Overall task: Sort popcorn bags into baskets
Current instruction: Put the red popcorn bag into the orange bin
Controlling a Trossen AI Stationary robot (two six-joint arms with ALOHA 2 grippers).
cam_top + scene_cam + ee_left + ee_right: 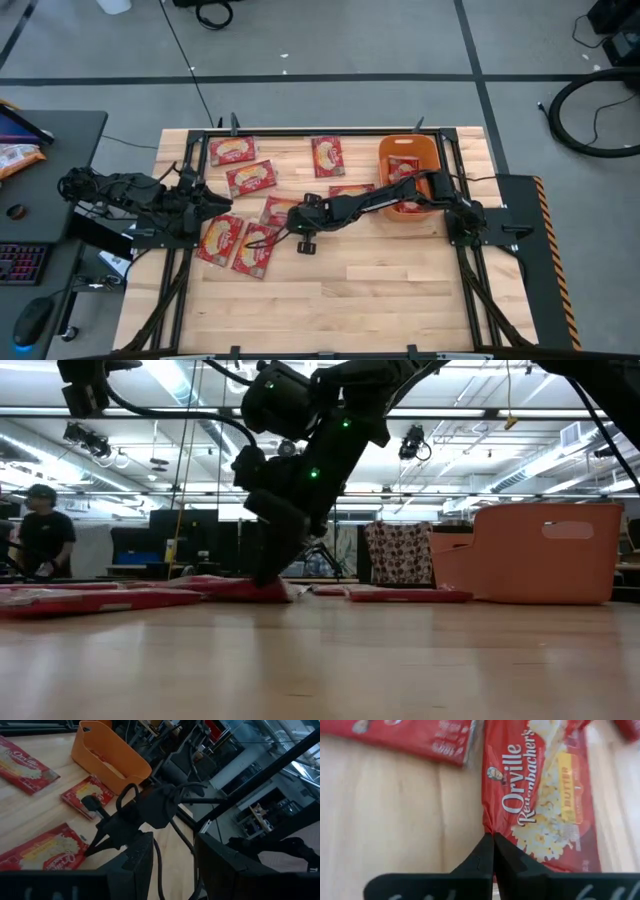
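Right gripper (493, 851): jaws pinched together on the lower edge of an Orville Redenbacher's popcorn bag (545, 795), frame centre. Advise lifting straight up before travelling to orange basket (410, 165), upper right.

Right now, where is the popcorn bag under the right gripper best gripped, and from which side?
By its thin edge, from above. The popcorn bag lies flat on the table, so only the rim gives the fingers purchase. The right gripper is already pinched on that edge; the left gripper waits aside.
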